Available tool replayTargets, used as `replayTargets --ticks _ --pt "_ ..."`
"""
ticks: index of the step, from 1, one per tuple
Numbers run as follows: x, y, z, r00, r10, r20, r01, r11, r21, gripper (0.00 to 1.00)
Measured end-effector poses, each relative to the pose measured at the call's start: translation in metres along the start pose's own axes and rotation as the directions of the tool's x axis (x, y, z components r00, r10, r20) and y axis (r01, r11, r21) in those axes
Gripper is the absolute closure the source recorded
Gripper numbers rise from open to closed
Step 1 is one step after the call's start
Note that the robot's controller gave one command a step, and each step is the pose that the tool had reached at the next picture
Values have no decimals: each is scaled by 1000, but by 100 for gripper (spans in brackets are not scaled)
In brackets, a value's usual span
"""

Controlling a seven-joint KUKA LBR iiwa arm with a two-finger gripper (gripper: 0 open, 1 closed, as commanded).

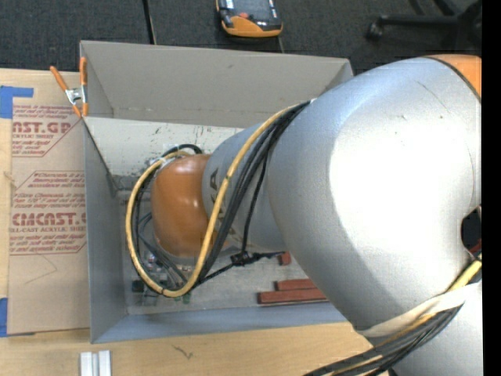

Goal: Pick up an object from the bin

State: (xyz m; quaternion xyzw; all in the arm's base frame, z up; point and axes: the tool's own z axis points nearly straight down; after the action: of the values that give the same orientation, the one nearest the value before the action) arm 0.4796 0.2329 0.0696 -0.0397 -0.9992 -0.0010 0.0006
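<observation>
My gripper [160, 275] is low in the bin's front left corner, with only dark parts of its body showing under the arm's orange cover. A reddish-brown flat bar [288, 296] lies on the bin floor near the front wall, to the right of the gripper. A second, shorter bar [300, 285] lies against it. A small reddish-brown piece [283, 258] sits a little farther back, partly under the arm. What lies directly beneath the gripper is hidden.
The big grey arm and its orange cover with looping yellow and black cables hide most of the bin floor. The bin's left and front walls are close to the gripper.
</observation>
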Motion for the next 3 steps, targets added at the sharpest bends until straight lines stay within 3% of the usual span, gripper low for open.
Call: replayTargets --ticks 2,3 --pt "1 -1 -9 1000 0 -4 0 1000 3 100" --pt "0 0 -43 1000 1 1 -1 1000 0 100"
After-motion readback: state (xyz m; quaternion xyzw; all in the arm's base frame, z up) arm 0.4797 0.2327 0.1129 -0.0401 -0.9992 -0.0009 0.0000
